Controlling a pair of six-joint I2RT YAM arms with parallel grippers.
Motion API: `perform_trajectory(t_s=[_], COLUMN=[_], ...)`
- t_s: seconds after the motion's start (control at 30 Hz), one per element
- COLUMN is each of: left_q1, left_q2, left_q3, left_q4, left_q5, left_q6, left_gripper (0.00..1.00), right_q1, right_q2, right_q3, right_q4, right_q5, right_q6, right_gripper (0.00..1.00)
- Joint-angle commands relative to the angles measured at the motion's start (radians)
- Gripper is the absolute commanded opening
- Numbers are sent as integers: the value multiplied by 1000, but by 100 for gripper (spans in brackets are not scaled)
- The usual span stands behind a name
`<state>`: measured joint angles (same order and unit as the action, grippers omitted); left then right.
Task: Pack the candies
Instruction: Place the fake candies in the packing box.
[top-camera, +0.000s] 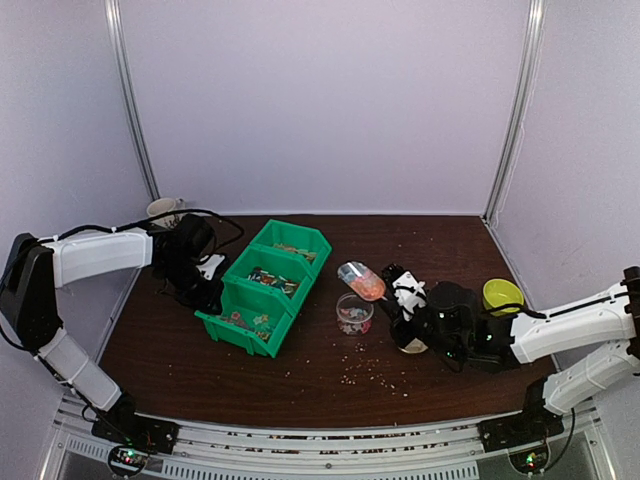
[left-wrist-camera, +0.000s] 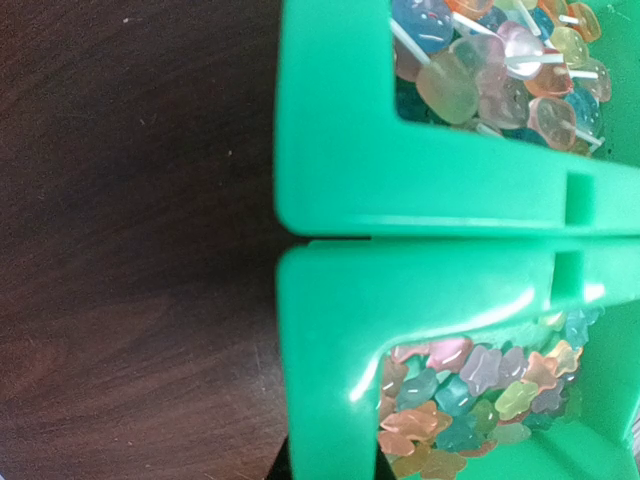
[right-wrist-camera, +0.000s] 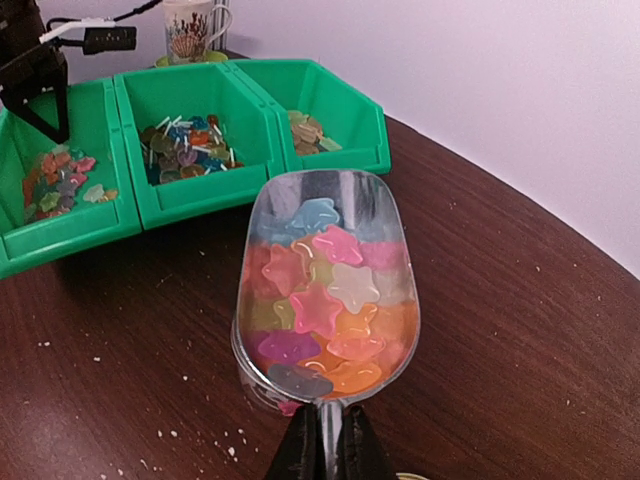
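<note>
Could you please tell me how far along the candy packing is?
Done: the small clear jar already holds some candies. In hand: the right pincer grips a clear scoop heaped with star-shaped candies by the jar. Remaining: tipping that load in; the green bins hold more.

walls (top-camera: 320, 100) – pale lilac, plain | table (top-camera: 180, 350) – dark wood | corner posts (top-camera: 131, 100) white
</note>
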<state>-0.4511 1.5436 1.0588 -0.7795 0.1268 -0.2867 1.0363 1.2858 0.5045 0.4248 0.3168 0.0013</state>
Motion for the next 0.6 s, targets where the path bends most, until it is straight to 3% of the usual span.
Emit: perform_trajectory(t_s=[0.0, 0.57], left_q1=[9, 12], left_q2=[-51, -57], left_q3=[78, 79], left_q4=[151, 149], left_q5=[42, 40], left_q6=[-2, -2], left_gripper=[0, 0], right_q1=[-2, 2], right_q2=[-24, -72], right_q3=[50, 138], right_q4=[-179, -485], right_q5=[25, -26], right_q6=[46, 89], right_gripper=[0, 0])
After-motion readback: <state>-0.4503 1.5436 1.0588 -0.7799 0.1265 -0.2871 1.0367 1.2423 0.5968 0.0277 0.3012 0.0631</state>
